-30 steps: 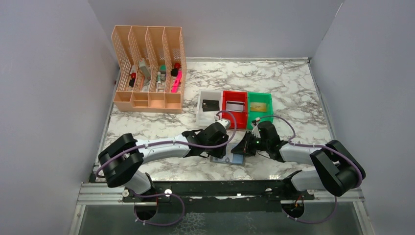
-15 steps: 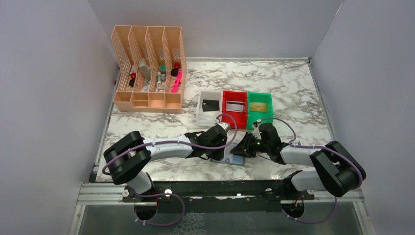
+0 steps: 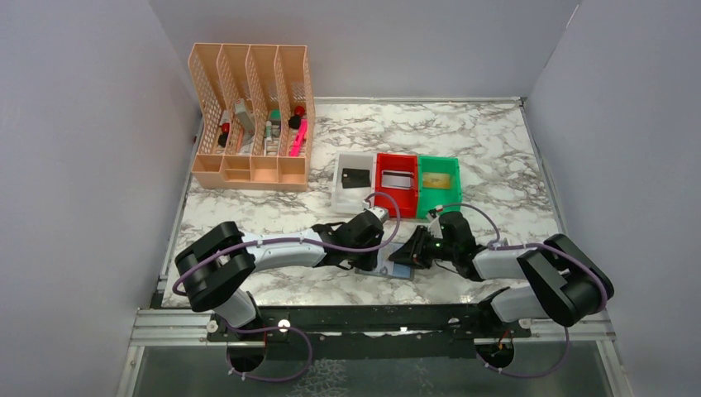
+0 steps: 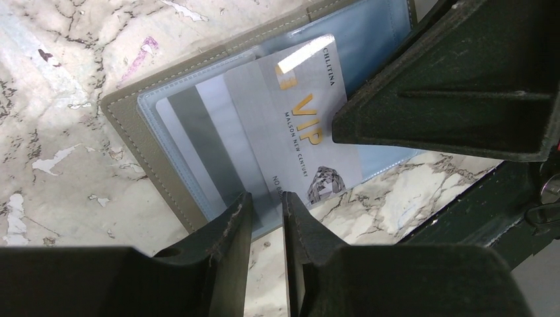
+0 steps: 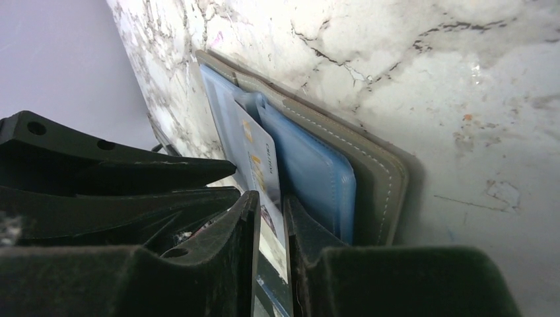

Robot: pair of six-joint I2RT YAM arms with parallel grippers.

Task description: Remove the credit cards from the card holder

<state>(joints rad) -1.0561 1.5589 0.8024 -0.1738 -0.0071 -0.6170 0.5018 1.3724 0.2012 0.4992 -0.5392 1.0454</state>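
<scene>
The card holder point(image 4: 125, 125) lies open on the marble near the front edge, grey rim and light-blue pockets up; it also shows in the top view point(image 3: 388, 269). A silvery-white VIP card point(image 4: 290, 112) sticks partway out of a pocket, over a card with a dark stripe point(image 4: 191, 125). My left gripper point(image 4: 266, 198) is slightly open at the holder's near pocket edge. My right gripper point(image 5: 271, 198) is closing on the silvery-white card's point(image 5: 261, 155) edge, beside the holder's blue pocket point(image 5: 317, 172). In the top view the two grippers, left point(image 3: 374, 261) and right point(image 3: 402, 255), meet over the holder.
Behind the grippers stand a white bin point(image 3: 340, 184) with a black card, a red bin point(image 3: 382, 186) with a silvery card and a green bin point(image 3: 454, 198) with a gold card. A peach file rack point(image 3: 252, 116) with pens stands at the back left.
The left gripper has come down slightly toward the holder. The right gripper has stayed almost still over the holder.
</scene>
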